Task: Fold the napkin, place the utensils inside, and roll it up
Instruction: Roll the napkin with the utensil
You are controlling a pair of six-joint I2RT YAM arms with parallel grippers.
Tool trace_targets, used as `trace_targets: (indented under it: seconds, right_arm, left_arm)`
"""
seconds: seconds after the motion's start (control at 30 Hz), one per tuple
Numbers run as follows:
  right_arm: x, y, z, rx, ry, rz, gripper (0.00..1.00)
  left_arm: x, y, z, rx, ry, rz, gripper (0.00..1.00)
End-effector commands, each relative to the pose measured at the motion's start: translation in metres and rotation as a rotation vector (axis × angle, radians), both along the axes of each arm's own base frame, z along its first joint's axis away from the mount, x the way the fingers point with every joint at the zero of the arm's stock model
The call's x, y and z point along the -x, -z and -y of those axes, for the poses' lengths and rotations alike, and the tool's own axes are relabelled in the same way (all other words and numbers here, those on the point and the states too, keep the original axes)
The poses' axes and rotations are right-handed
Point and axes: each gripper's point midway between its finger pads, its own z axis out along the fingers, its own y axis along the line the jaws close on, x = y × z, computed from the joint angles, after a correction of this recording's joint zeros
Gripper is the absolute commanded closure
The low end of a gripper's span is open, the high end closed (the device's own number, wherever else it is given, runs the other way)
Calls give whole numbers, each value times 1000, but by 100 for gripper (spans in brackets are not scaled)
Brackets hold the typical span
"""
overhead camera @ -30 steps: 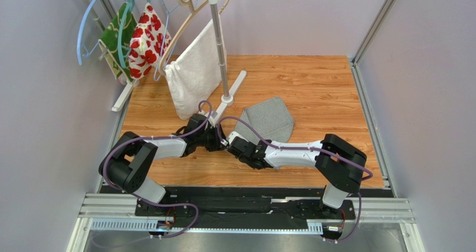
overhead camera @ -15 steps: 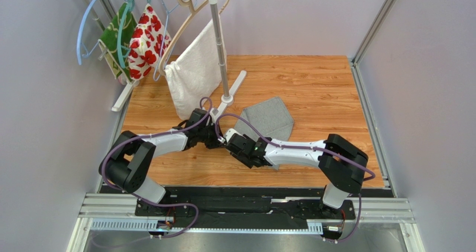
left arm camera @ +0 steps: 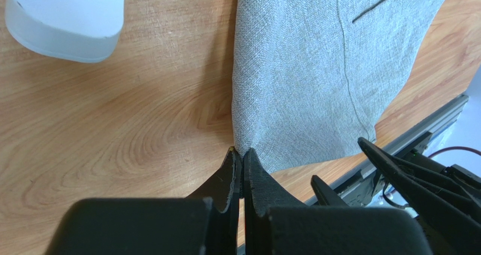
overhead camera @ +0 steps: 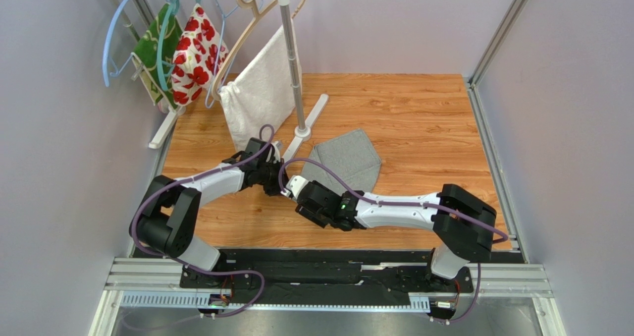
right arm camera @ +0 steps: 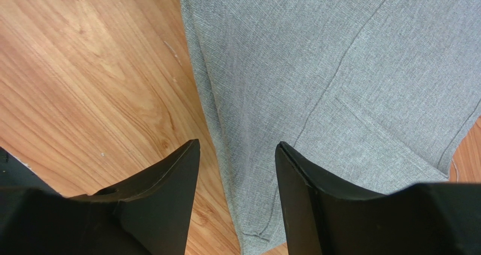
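Two pairs of fingers sit close together at the near-left corner of the napkin (left arm camera: 316, 69). My left gripper (left arm camera: 241, 153) is pressed fully together, and that corner ends right at its tips. It looks nipped between them, though so little cloth goes in that I cannot swear to the grip. My right gripper (right arm camera: 237, 148) is spread wide and holds nothing. It hovers just above the napkin's left border, with the cloth's edge running below the gap between its two fingers.

I judge the step in hand to be the folding. To do it well I would hold the left pinch tight and low. The right fingers should come down astride the border and close on every layer there. Then both holds should travel together, so the edge stays straight rather than bunching. The two grippers are very near each other, so I would want a little room between them first.

Beyond the fingers the napkin lies flat on the wooden table (left arm camera: 113, 125), showing layers and crease lines, and it stretches away to the right. Farther off, the white foot of the clothes rack (left arm camera: 65, 18) stands near the cloth's far-left edge but apart from it. No utensil shows in any view.
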Motion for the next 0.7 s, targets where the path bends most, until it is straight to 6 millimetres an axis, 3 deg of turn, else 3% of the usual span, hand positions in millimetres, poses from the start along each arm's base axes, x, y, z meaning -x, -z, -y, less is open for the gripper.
trace_targets:
  seconds: [0.0, 0.17, 0.5, 0.67]
  right_arm:
    - [1, 3, -20, -36, -37, 27, 45]
    - [-6, 22, -14, 38, 20, 40, 53]
    - [-12, 38, 2, 91, 117, 16, 68]
    - [-1, 46, 1, 100, 64, -45, 88]
  left_arm:
    - [-6, -14, 4, 11, 34, 17, 100]
    - [-5, -14, 4, 18, 39, 5, 100]
    - [-6, -15, 3, 15, 36, 4, 100]
    - [-7, -16, 4, 21, 37, 10, 100]
